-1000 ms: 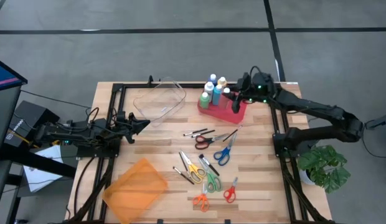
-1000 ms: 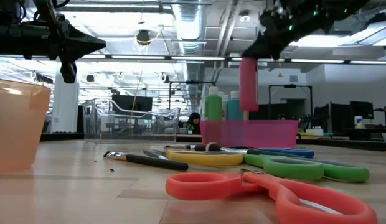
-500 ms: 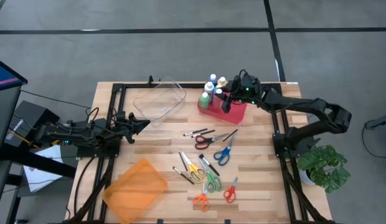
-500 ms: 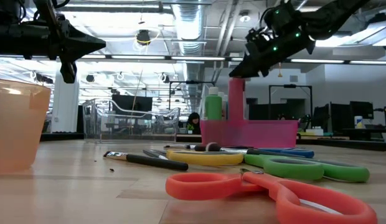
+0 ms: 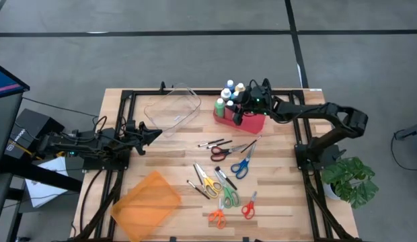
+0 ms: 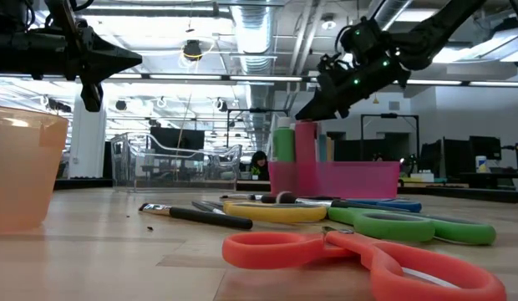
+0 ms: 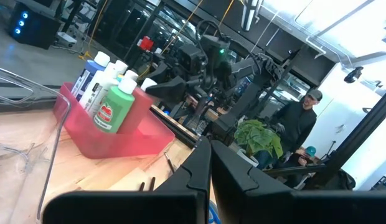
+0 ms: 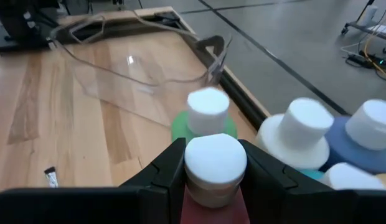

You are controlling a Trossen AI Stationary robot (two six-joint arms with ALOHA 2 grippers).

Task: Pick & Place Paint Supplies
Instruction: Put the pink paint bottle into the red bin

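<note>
Over the red tray: right hand (image 5: 241, 111) grips a pink bottle (image 8: 213, 186) by its neck, low in the red tray (image 5: 252, 124).
Left hand (image 5: 157, 133): closed, empty, waiting at left.
Progress: other bottles (image 5: 228, 96) stand in the tray; this one not yet released.

Surface (image 5: 276, 175): pale wood planks, smooth, satin sheen, grain visible. Frame rails (image 5: 309, 181): black matt metal. Clear bin (image 5: 172, 107): transparent glossy plastic. Red tray (image 5: 252, 123): smooth plastic, slight gloss. Paint bottles (image 5: 222, 106): smooth plastic, matt white caps (image 8: 215, 158). Orange bin (image 5: 146, 204): translucent plastic. Scissors (image 6: 359, 255): glossy plastic handles. Right gripper (image 8: 211, 177): dark matt plastic fingers. Floor (image 5: 195, 60): grey, matt.
</note>
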